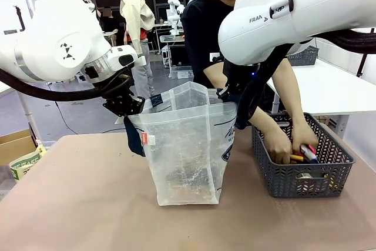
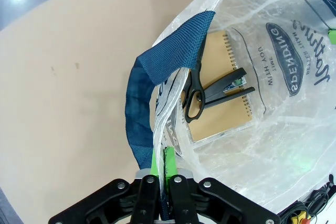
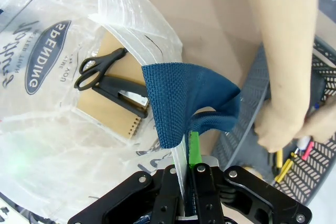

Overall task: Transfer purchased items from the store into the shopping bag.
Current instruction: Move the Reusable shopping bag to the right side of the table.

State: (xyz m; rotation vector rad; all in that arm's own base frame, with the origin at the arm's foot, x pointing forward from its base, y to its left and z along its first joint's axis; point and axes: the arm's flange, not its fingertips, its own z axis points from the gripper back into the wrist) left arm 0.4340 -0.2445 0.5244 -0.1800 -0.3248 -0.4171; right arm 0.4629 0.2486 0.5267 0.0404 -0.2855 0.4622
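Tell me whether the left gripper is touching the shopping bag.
Touching. The left wrist view shows the left gripper with its jaws shut on the rim of the shopping bag, beside the navy strap.

- Tan table (image 1: 76, 204) with a plain matte top.
- A clear plastic shopping bag (image 1: 188, 151) stands upright near its middle.
- A dark grey lattice basket (image 1: 294, 174) sits beside the bag, on the robot's right.
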